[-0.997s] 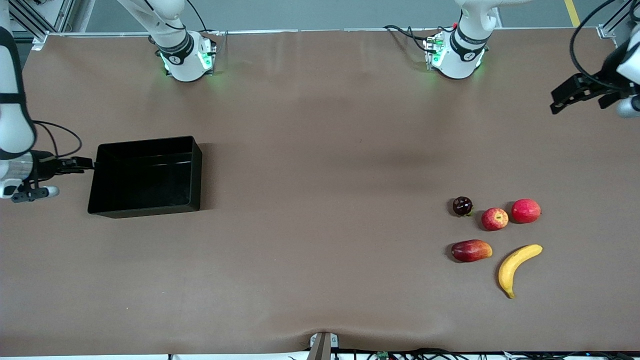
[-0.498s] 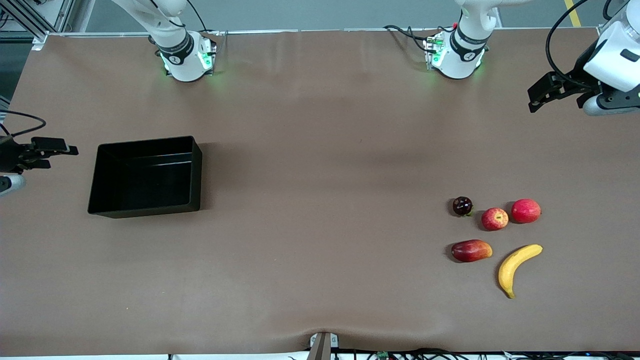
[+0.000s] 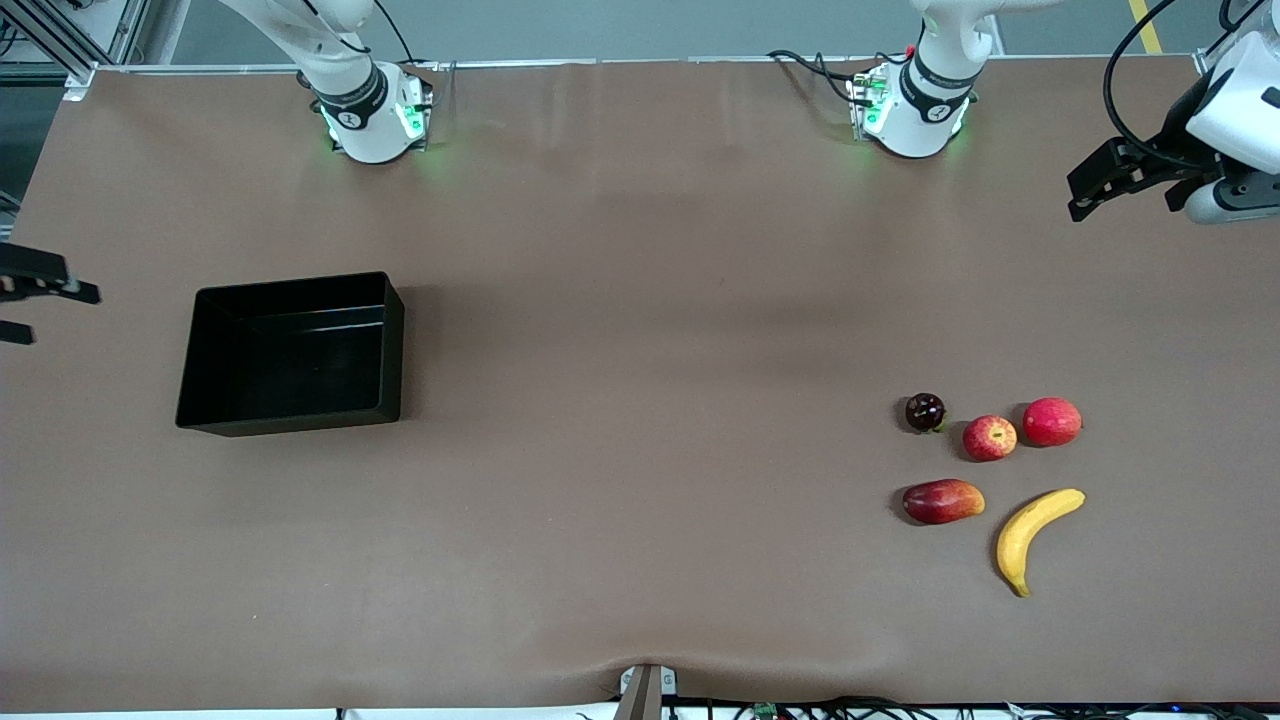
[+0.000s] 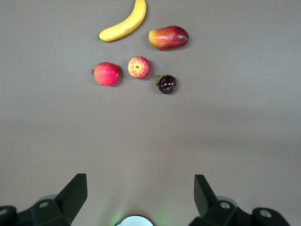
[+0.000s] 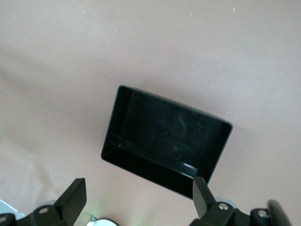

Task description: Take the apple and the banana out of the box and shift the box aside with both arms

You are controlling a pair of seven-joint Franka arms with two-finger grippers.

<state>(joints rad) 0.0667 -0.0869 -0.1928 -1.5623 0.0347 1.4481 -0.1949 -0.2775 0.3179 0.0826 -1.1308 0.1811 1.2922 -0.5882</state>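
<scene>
With fingers spread and empty, the right gripper [image 3: 20, 305] hangs high over the table, well clear of the black box [image 3: 290, 352], while the left gripper [image 3: 1105, 185] hovers well apart from the banana [image 3: 1030, 535] and apple [image 3: 989, 438].

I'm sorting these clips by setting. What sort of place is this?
Probably a robotics lab or test bench, not a kitchen: two robot arms are bolted along one edge of a table covered in plain brown sheet, cables trail off its edges, and only a black box and some fruit, such as a banana, lie on it.
</scene>
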